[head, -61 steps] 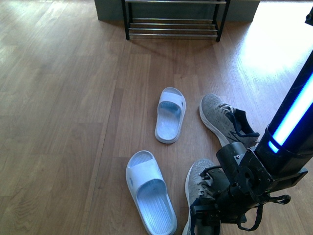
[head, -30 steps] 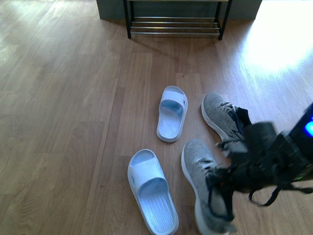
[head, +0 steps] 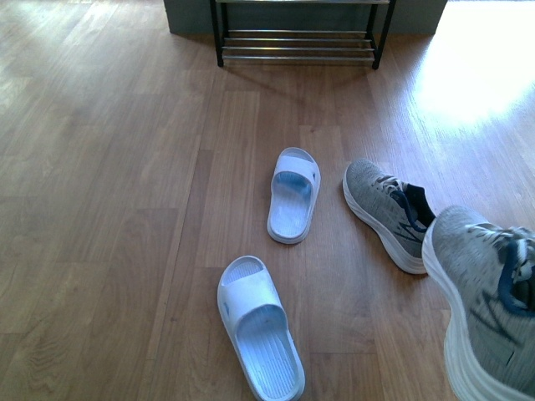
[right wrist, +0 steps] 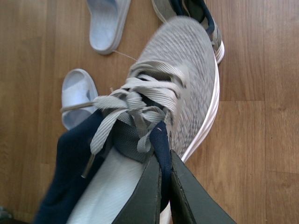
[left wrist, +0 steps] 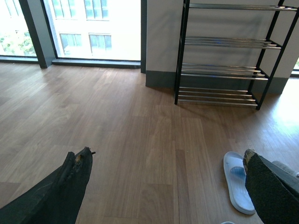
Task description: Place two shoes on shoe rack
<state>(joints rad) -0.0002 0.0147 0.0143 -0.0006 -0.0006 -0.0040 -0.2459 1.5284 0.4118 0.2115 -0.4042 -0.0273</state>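
While wooden floor (head: 125, 167) runs to the shoe rack (head: 297, 57), right end effector (right wrist: 162, 161) clamps a shoe (right wrist: 187, 60), left end effector (left wrist: 166, 154) gapes.

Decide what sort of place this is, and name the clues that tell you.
Probably an indoor living space, perhaps an entryway. It has a wood-plank floor, a tiered shoe rack, big windows, and white slides and grey sneakers about.
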